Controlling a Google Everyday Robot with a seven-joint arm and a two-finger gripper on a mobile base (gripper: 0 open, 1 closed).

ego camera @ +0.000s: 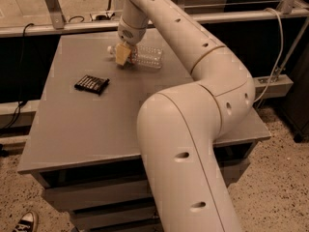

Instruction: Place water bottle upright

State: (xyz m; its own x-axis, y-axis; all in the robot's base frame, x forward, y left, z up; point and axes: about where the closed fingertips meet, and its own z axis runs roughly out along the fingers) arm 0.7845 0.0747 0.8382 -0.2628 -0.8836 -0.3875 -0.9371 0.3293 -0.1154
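Note:
The water bottle [145,57] is clear ribbed plastic with a white cap [110,49]. It lies on its side at the far middle of the grey table [96,129], cap pointing left. My gripper [122,56] has yellowish fingers and sits at the bottle's neck end, right beside the cap. The white arm reaches over the table from the lower right and hides much of the table's right side.
A flat black ribbed object [91,84] lies on the left part of the table. A metal rail [231,16] runs behind the table. A shoe [26,222] shows on the floor at the lower left.

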